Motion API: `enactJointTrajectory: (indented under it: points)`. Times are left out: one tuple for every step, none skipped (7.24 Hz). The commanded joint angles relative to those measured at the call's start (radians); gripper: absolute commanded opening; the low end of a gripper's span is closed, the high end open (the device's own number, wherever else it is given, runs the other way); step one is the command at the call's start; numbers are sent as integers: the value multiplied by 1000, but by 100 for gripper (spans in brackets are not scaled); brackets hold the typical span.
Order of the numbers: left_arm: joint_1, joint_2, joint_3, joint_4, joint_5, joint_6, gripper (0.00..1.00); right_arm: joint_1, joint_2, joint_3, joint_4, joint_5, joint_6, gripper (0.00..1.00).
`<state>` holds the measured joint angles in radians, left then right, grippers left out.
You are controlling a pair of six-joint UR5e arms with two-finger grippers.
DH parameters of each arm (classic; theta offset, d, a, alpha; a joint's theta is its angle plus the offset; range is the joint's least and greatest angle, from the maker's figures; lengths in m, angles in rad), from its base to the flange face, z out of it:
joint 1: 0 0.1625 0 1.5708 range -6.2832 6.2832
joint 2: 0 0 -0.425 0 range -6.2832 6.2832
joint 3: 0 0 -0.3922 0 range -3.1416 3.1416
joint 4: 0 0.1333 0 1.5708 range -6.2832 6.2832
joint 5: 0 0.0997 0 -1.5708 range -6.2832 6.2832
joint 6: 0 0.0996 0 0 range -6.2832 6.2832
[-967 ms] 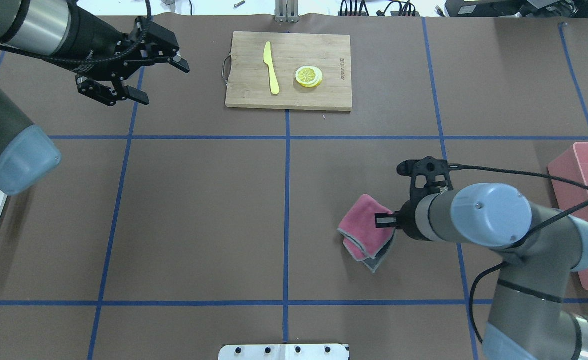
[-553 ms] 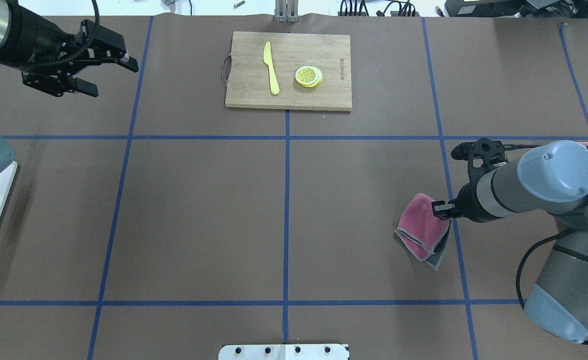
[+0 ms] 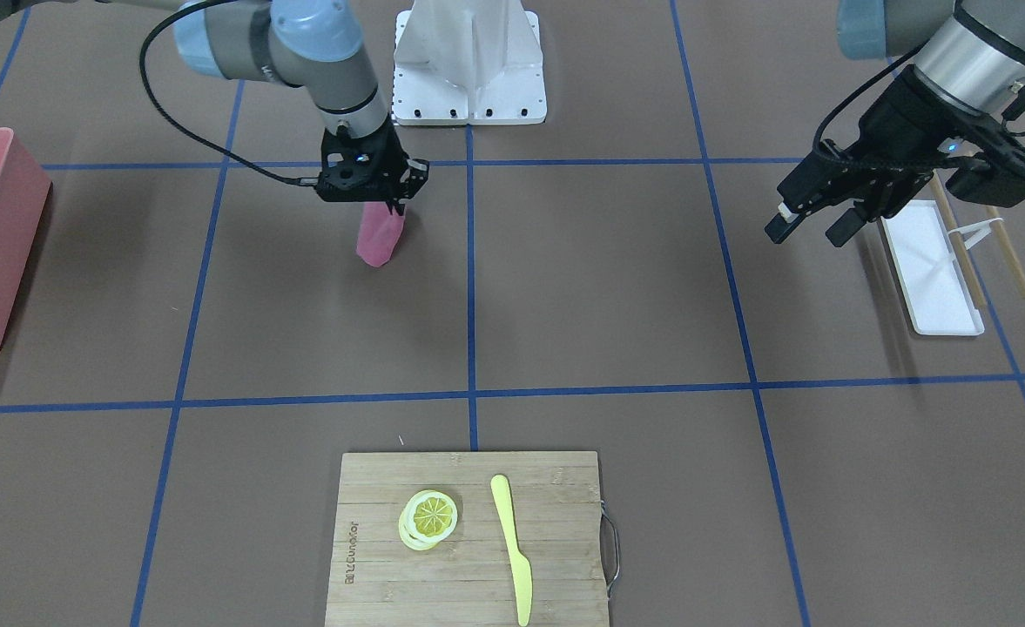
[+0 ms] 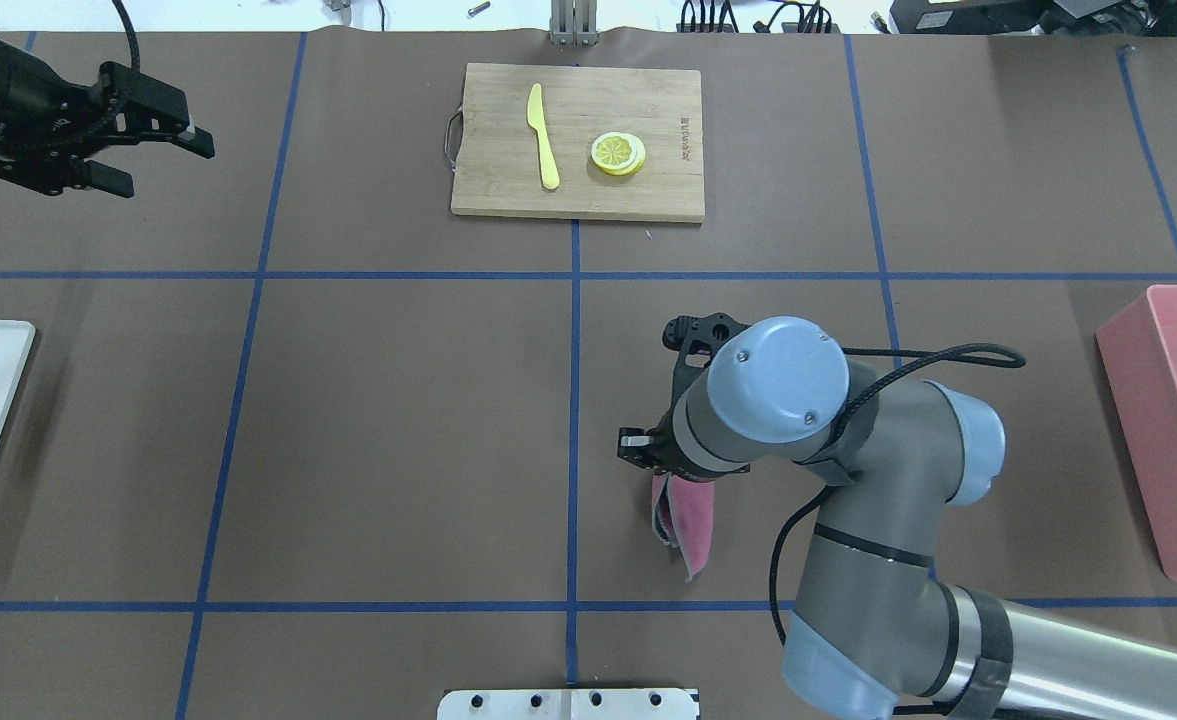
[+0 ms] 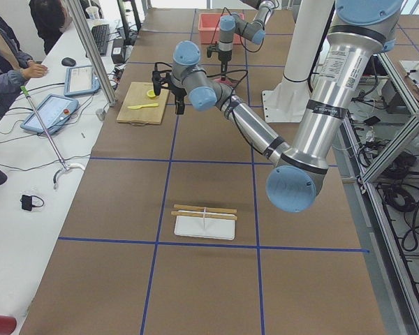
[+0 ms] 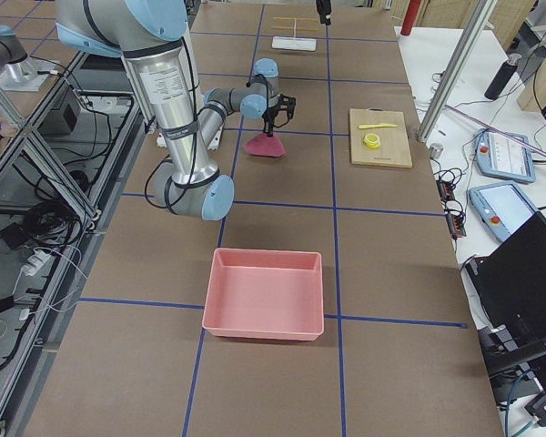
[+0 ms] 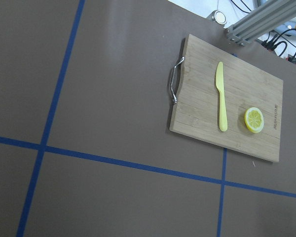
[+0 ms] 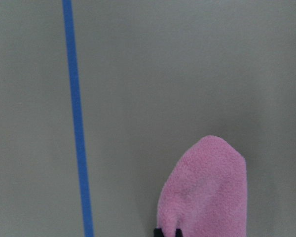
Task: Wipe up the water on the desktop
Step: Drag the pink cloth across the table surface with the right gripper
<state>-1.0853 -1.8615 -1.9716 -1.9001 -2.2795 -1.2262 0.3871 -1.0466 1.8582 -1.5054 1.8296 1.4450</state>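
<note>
The desktop (image 4: 398,420) is a matte brown surface split by blue tape lines; I see no water on it. My right gripper (image 4: 656,468) is shut on a folded pink cloth (image 4: 693,512), which hangs down onto the desktop right of the centre line. The cloth also shows in the front view (image 3: 380,237) under the gripper (image 3: 383,207), and in the right wrist view (image 8: 207,192). My left gripper (image 4: 160,166) is open and empty, raised over the far left of the desktop; it also shows in the front view (image 3: 808,231).
A bamboo cutting board (image 4: 488,190) with a yellow knife (image 4: 544,135) and a lemon slice (image 4: 618,153) lies at the far centre. A pink bin (image 4: 1173,420) stands at the right edge. A white rack (image 3: 930,266) with two wooden bars lies on the left side.
My right gripper swept the cloth to the right, then back left past where it started, towards the centre line. My left arm drew back to the left, still open.
</note>
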Motion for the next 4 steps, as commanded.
enactJointTrajectory:
  points:
    - [-5,51,-4,-7,0,68,98,8,-13,7,-9,-21,28,0]
    - [-5,67,0,-4,2,104,98,50,-94,66,-9,-6,-82,0]
    - [-7,83,8,-2,3,138,98,100,-222,134,-9,28,-201,0]
    - [-21,85,10,4,2,142,98,160,-328,175,-7,75,-304,0]
